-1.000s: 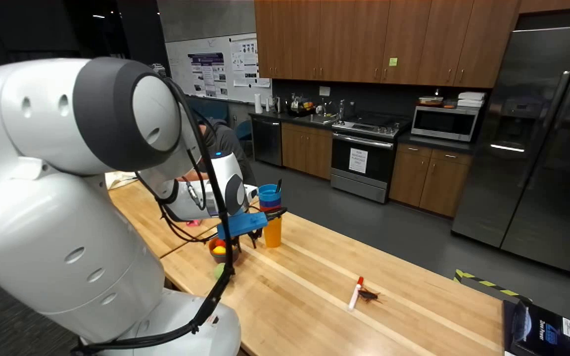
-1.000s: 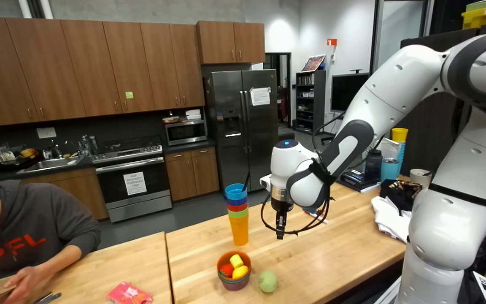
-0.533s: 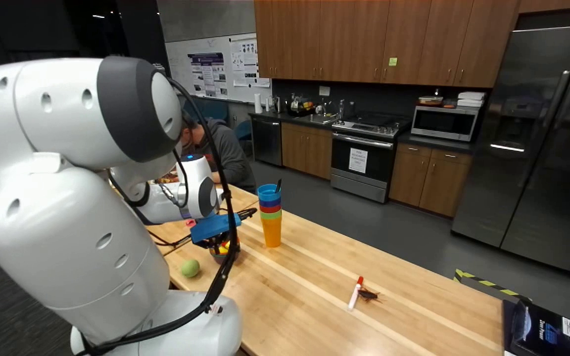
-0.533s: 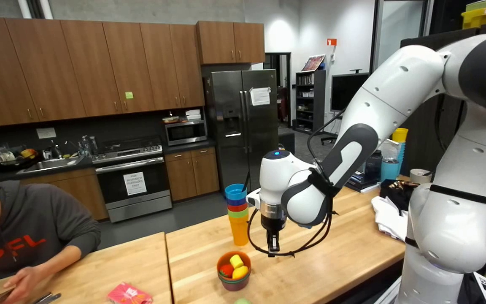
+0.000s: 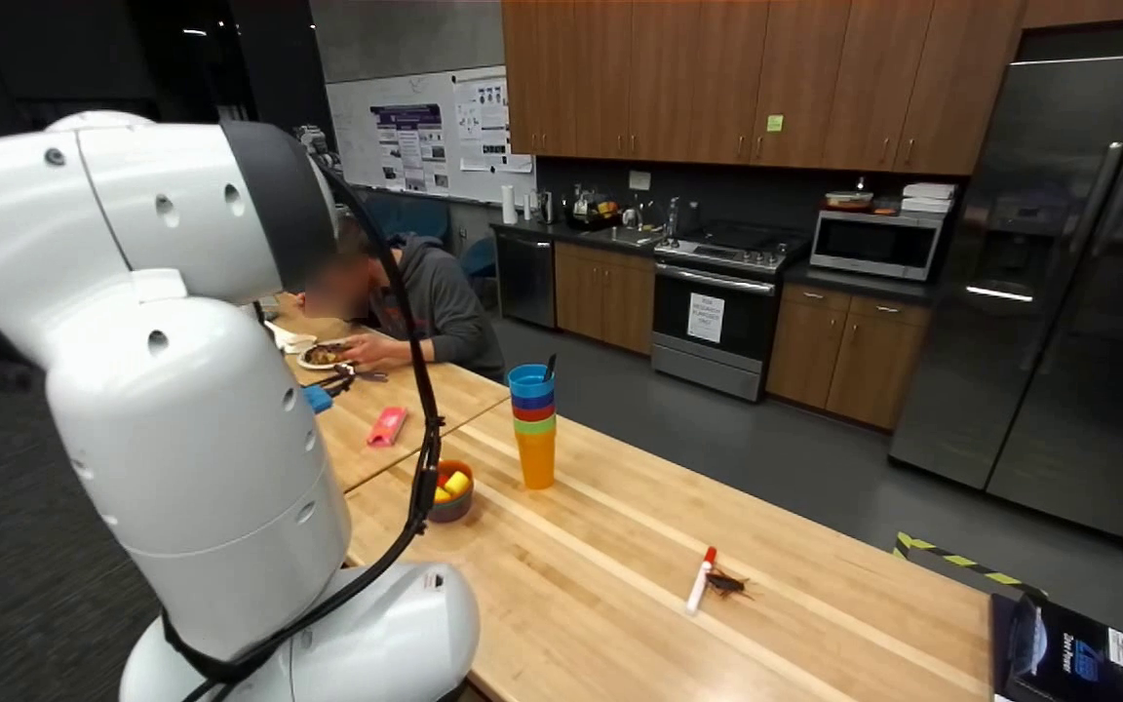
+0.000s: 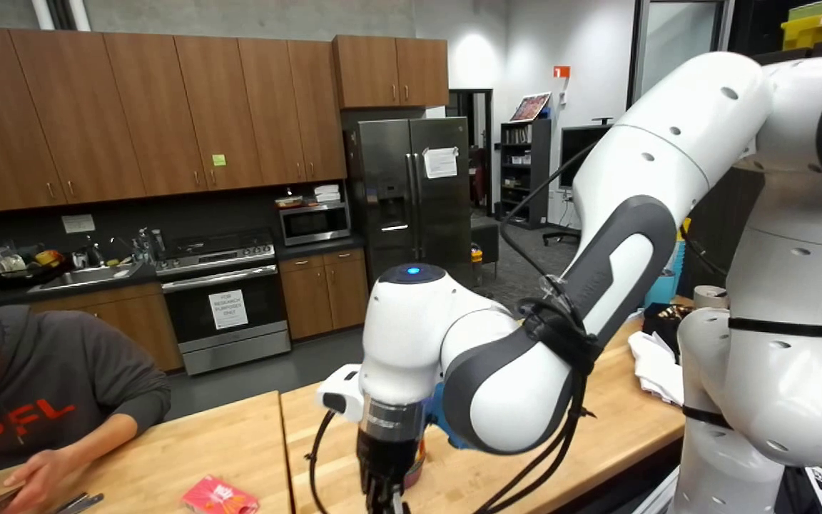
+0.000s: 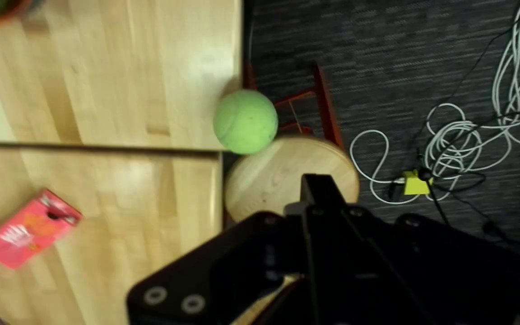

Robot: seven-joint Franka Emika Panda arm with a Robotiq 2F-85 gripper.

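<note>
In the wrist view my gripper (image 7: 317, 181) is shut, its black fingers together with nothing seen between them. A green tennis ball (image 7: 245, 122) lies ahead and left of the fingertips, apart from them. It overlaps the front edge of the table, partly past it; whether it still rests on the wood I cannot tell. Neither exterior view shows the ball. The gripper (image 6: 387, 502) hangs at the bottom of an exterior view, in front of the bowl. That bowl (image 5: 454, 502) holds yellow and red toy fruit.
Beyond the bowl stands a stack of coloured cups (image 5: 535, 434). A pink packet (image 5: 387, 426) lies on the adjoining table, where a person (image 6: 54, 385) sits. Below the edge are a round wooden stool (image 7: 287, 171) and coiled white cables (image 7: 456, 144). A marker (image 5: 701, 582) lies farther along.
The jaws have gone from apart to shut. My arm has swung past the bowl toward the person's table. The ball has rolled from beside the bowl to the front edge.
</note>
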